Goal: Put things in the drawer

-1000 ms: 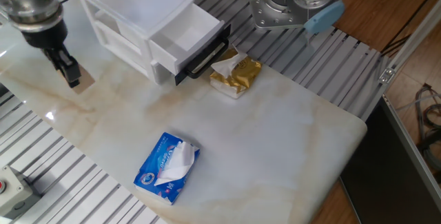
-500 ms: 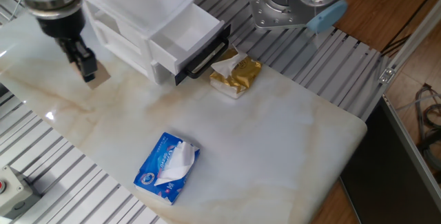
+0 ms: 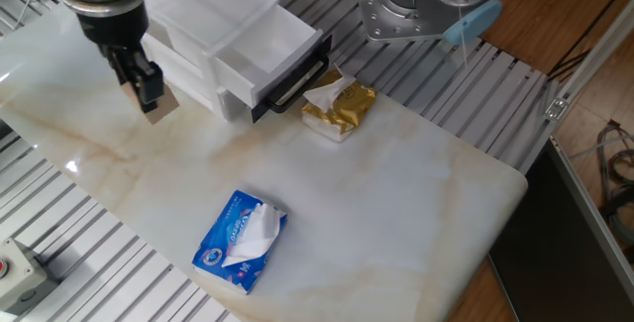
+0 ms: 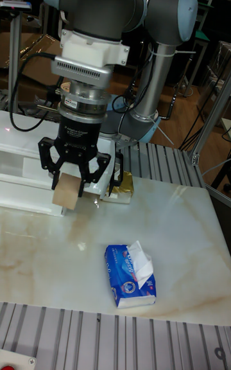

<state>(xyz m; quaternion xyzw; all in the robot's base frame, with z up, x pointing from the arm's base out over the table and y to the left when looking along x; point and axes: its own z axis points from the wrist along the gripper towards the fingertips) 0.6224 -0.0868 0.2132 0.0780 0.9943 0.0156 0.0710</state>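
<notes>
A small light-tan wooden cube (image 4: 66,190) hangs above the table, and my gripper (image 4: 72,185) is shut on it. In the fixed view the gripper (image 3: 149,95) holds the cube (image 3: 163,105) just left of the white two-tier cabinet (image 3: 198,10), above the marble top. The upper drawer (image 3: 280,47) stands pulled out to the right, and its black bar handle (image 3: 295,85) faces front. What shows of the inside of the drawer looks white and bare. The gripper is left of the drawer's opening, with the cabinet body between them.
A gold tissue pack (image 3: 339,107) lies right in front of the drawer's handle. A blue tissue pack (image 3: 241,240) lies nearer the front of the marble table (image 3: 416,193). The arm's base (image 3: 421,5) stands behind on the slatted metal frame.
The gripper has moved right and a little further back, from the table's left edge towards the cabinet, carrying the cube. The drawer and both tissue packs have stayed put.
</notes>
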